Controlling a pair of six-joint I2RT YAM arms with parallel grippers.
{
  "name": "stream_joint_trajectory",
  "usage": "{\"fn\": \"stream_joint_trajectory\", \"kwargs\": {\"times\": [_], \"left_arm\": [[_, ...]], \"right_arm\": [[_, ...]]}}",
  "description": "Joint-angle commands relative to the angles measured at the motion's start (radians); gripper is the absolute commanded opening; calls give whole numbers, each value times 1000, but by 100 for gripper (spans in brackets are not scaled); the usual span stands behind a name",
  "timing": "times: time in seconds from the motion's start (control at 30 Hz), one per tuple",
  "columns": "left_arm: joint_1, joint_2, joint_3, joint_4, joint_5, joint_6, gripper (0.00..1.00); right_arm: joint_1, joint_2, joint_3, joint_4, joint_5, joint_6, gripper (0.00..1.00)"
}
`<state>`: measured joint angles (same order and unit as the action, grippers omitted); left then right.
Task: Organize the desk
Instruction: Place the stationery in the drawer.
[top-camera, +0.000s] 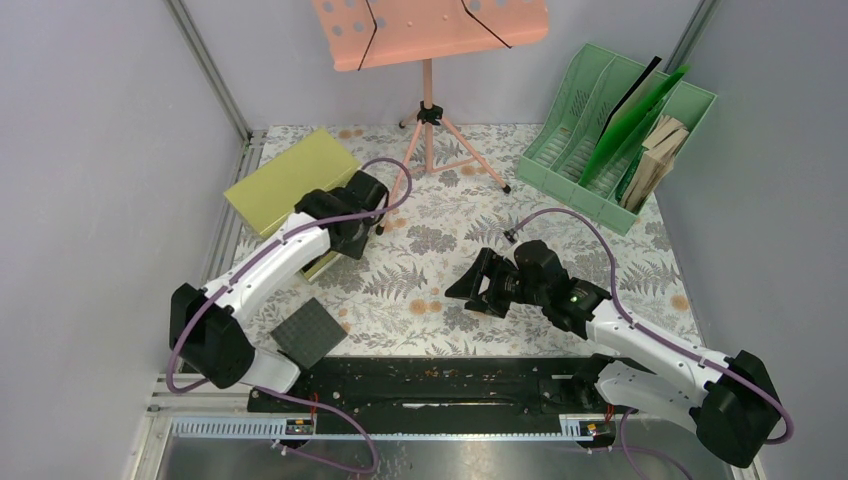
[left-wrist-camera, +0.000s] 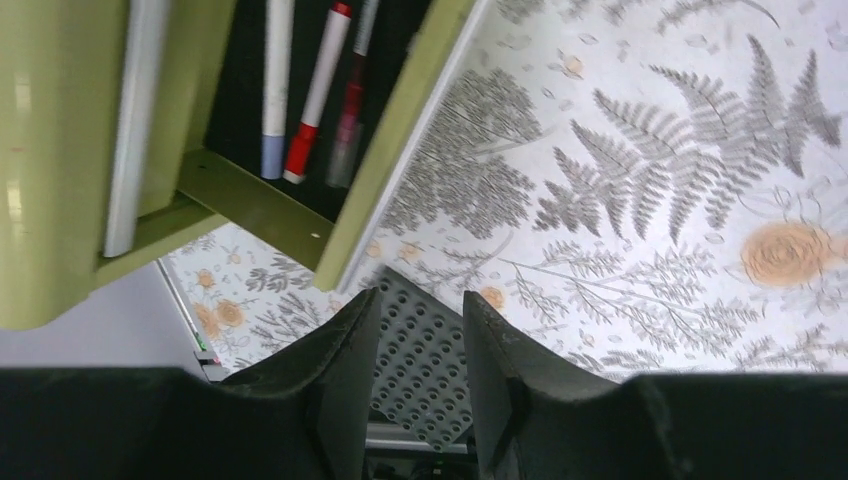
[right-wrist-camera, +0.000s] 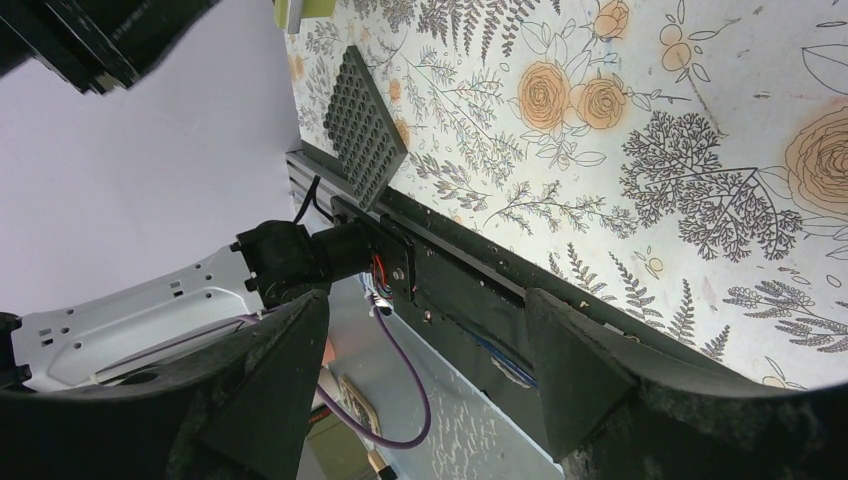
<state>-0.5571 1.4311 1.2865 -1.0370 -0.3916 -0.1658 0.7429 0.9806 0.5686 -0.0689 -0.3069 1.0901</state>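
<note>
Both empty and unclenched: left end effector (left-wrist-camera: 422, 303) beside the pen drawer (left-wrist-camera: 262, 203), right end effector (right-wrist-camera: 425, 300) above the desk (top-camera: 450, 240).

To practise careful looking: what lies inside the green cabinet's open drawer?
Three pens lie in the drawer, one red-banded. Their far ends are cut off; from above, the left arm hides it.
</note>
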Motion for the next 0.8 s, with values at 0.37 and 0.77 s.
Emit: {"fn": "stream_joint_trajectory", "kwargs": {"times": [0.37,0.77], "left_arm": [[-120,186,-44,53,-116,-27,34],[-121,372,-21,105,-312,20,34]], "right_arm": [[8,-17,-36,31,-6,9,79],[7,-4,-38,33,-8,7,79]]}}
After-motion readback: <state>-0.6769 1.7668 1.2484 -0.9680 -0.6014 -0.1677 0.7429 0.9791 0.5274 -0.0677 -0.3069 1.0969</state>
